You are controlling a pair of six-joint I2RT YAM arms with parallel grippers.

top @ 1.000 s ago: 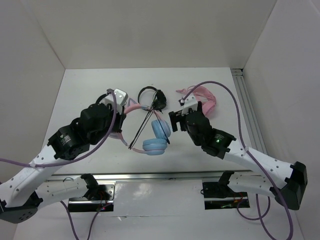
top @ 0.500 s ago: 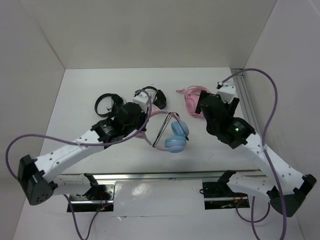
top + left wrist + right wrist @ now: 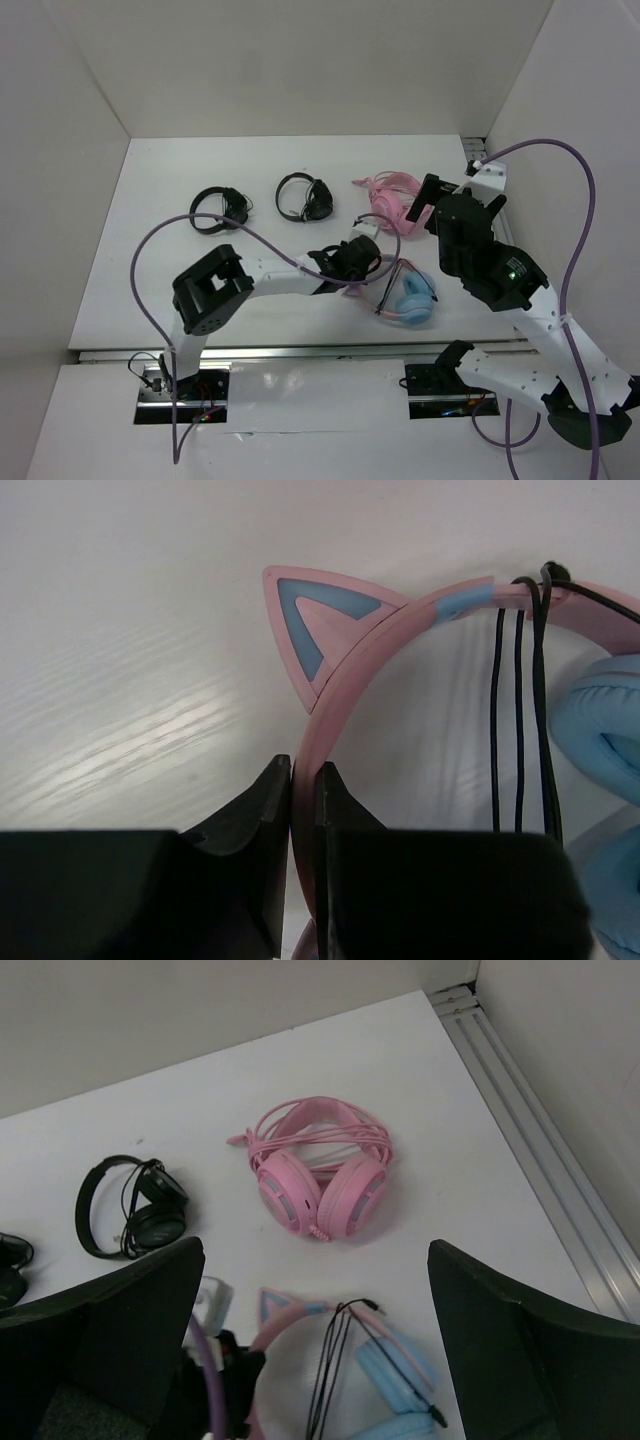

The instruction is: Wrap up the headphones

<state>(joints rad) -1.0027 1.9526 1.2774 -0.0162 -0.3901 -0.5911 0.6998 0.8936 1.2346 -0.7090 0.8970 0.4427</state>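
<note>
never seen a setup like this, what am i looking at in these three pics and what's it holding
Two robot arms bolted to a white table. One picture looks down from above; the other two come from a camera on each wrist. The left gripper is shut on the pink band of the cat-ear headphones, whose black cable loops over that band. The right gripper hangs open, holding nothing. Also there: all-pink headphones, one black pair, another black pair.
</note>
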